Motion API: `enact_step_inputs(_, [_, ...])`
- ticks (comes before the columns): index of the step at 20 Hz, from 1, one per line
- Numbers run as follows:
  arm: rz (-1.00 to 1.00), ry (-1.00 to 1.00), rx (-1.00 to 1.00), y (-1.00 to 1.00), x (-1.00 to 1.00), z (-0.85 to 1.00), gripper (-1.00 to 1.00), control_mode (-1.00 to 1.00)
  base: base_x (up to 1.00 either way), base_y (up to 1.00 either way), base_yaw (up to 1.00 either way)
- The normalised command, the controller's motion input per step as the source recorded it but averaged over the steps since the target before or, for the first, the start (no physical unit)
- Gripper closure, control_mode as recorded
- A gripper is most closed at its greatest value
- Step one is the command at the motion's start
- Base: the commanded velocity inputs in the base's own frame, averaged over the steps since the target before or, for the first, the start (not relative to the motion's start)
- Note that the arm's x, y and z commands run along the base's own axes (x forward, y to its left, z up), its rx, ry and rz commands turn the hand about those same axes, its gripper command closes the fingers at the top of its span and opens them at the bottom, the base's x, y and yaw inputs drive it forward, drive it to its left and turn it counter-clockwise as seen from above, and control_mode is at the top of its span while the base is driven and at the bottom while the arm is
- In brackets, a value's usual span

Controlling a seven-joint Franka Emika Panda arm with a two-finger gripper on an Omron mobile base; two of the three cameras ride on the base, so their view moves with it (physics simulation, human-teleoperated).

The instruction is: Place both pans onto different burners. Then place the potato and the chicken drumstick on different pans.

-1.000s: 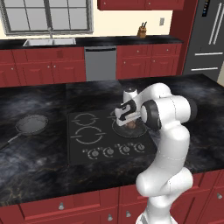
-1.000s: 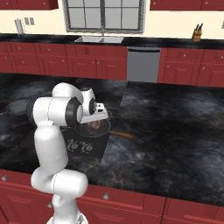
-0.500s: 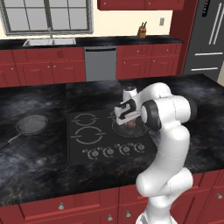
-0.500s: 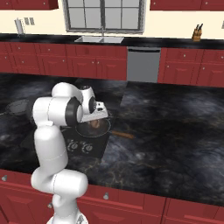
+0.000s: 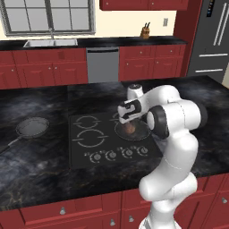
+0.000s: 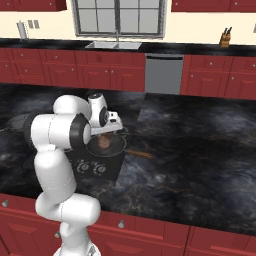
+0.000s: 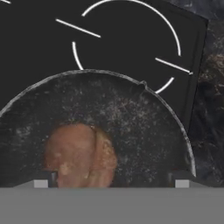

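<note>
Directly under the pincer [image 5: 129, 117], in the pan [image 7: 144, 131] that sits on the cooktop's near right burner, lies the potato [image 7: 79, 155]. In the hand view it rests left of centre on the pan floor, between the two finger tips, which stand wide apart with nothing between them (so the pincer is released and the potato looks delivered). The left base view shows the same lump [image 5: 130, 129] just below the hand, apart from it.

The relation that the coming move turns on, as I judge it, is sideways. The second pan [image 5: 32, 127] lies well to the robot's left on the dark worktop [image 5: 40, 174], off the cooktop [image 5: 89, 154] entirely, its handle running toward the near left edge of the picture. The two left burners [image 5: 88, 137] stand bare between it and the pincer, so the arm has a long reach leftward across the glass.

On the other side, in the right base view, a thin orange-brown piece [image 6: 141, 154] juts out over the worktop just beside the cooktop's right edge, long axis roughly along the worktop front; it is the wooden handle of the pan on the burner.

The first pan's handle shows plainly in the right base view, and most of that pan is in plain view in both base views.
</note>
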Motion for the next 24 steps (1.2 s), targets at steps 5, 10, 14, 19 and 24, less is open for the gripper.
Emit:
enact_step_inputs(5, [-0.01,-0.13,0.02,0.0,-0.41,0.73,-1.0,-1.0,0.0,0.0,0.0])
enact_step_inputs(10, [-0.09,-0.09,0.02,0.0,-0.42,0.5,-1.0,-1.0,0.0,0.0,0.0])
enact_step_inputs(14, [-0.08,-0.05,0.05,0.0,-0.49,0.23,-1.0,-1.0,0.0,0.0,0.0])
enact_step_inputs(19, [-0.07,-0.05,0.05,0.0,-0.51,0.17,-1.0,-1.0,0.0,0.0,0.0])
enact_step_inputs(24, [-0.02,-0.03,0.03,0.0,-0.43,0.07,-1.0,-1.0,0.0,0.0,0.0])
